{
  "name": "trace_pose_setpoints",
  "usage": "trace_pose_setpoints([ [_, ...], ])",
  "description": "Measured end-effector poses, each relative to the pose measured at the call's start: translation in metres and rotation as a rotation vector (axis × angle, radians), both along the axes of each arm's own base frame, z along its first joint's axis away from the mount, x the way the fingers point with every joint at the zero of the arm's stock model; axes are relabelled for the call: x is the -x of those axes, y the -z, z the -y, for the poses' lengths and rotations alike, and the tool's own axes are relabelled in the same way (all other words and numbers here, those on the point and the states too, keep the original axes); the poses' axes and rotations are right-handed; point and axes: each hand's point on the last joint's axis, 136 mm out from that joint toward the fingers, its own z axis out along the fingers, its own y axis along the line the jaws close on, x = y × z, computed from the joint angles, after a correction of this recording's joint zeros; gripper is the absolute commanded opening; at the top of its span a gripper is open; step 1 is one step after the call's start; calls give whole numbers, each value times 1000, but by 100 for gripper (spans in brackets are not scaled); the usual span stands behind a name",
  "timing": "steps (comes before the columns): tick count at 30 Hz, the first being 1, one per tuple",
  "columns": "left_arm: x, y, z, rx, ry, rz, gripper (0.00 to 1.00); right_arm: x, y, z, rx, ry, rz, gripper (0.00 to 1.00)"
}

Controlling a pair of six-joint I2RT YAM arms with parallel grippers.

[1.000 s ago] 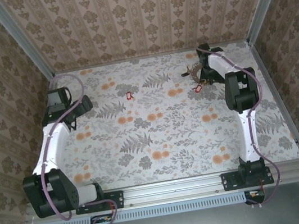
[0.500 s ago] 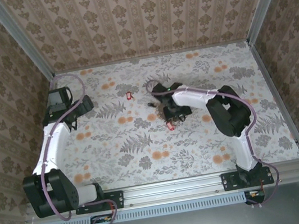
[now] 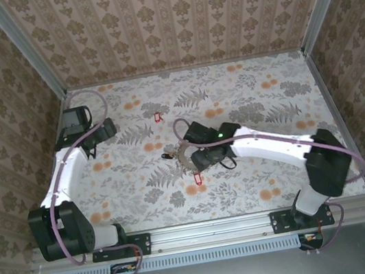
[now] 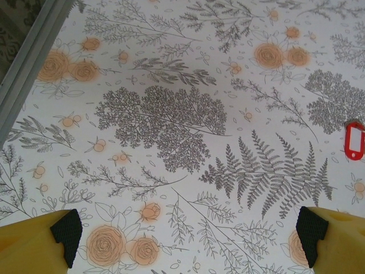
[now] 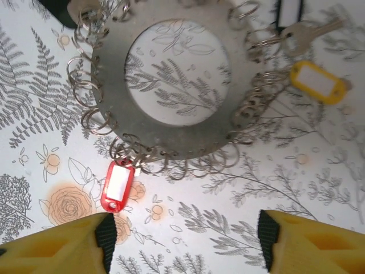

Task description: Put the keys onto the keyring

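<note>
**Keyring** (image 5: 171,140): flat ring with a wide round hole, lying flat on the floral table (image 3: 259,180) near the middle of the top view. In the right wrist view it occupies the upper half of the frame. Many small wire split rings (image 5: 85,85) hang all along its rim.

**Red key on the ring** (image 5: 117,185): red tag with a white label, its top end among the split rings at the lower left of the rim. It lies on the table just below the keyring.

**Yellow tag** (image 5: 317,81) and **metal key** (image 5: 311,31): both at the upper right of the rim, among the split rings.

**Loose red key** (image 4: 354,144): lies alone on the table at the right edge of the left wrist view. In the top view it is up and left of the keyring, well apart from it.

**Right gripper** (image 5: 187,242): released, fingers spread, bare table between them. The keyring sits just beyond the fingertips, toward the top of the frame; the red tag is just above the left finger (image 5: 105,234). No contact is visible.

**Left gripper** (image 4: 188,240): spread wide, holding nothing, over bare table. The loose red key is up and right of its right-hand pad (image 4: 311,228).
</note>
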Motion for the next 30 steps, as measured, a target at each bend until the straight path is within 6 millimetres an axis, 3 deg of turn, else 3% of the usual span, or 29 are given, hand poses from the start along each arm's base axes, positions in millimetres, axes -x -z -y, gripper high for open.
trace_pose_setpoints([
  [3,0,2,5,-10,22,-6,100,-10,3,21,-43,26,-10,54],
  [8,0,2,16,-24,69,-6,100,-6,40,57,-79,97,-157,43],
  [12,0,3,26,-24,109,-9,100,3,55,48,-88,37,-220,38],
  [16,0,4,43,10,192,-10,100,-1,64,40,-62,-110,-198,37],
  [23,-1,-14,92,117,389,89,100,0,70,37,10,-496,-17,41],
  [30,1,-22,108,138,453,120,100,8,88,27,105,-816,162,40],
])
